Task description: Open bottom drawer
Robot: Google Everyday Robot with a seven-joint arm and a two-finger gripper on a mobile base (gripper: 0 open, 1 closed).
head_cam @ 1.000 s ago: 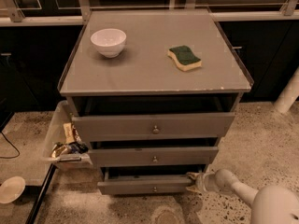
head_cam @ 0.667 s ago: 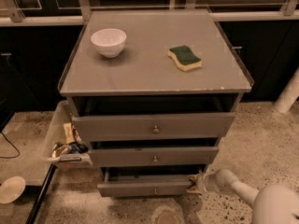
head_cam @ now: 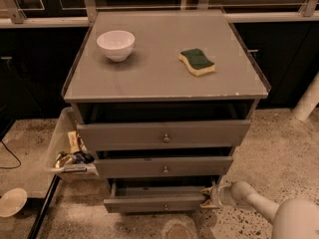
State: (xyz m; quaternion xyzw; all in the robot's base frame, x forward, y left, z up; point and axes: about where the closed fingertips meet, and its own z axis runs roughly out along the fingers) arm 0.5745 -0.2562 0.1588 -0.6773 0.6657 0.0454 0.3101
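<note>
The bottom drawer (head_cam: pixel 154 202) is the slimmest grey front of three, low on the grey cabinet, with a small round knob (head_cam: pixel 166 206) at centre. It stands pulled out a little, with a dark gap above its front. My gripper (head_cam: pixel 208 196) is at the drawer's right end, on the end of my white arm (head_cam: pixel 251 199) that comes in from the lower right. It touches the drawer's right front corner.
The middle drawer (head_cam: pixel 163 167) and the top drawer (head_cam: pixel 163 135) above also stand out from the cabinet. A white bowl (head_cam: pixel 115 45) and a green-yellow sponge (head_cam: pixel 197 61) lie on the cabinet top. A clear bin of packets (head_cam: pixel 70 151) stands at the left; a white dish (head_cam: pixel 11 202) lies on the floor.
The bottom drawer has come out slightly further. My gripper stays at its right end.
</note>
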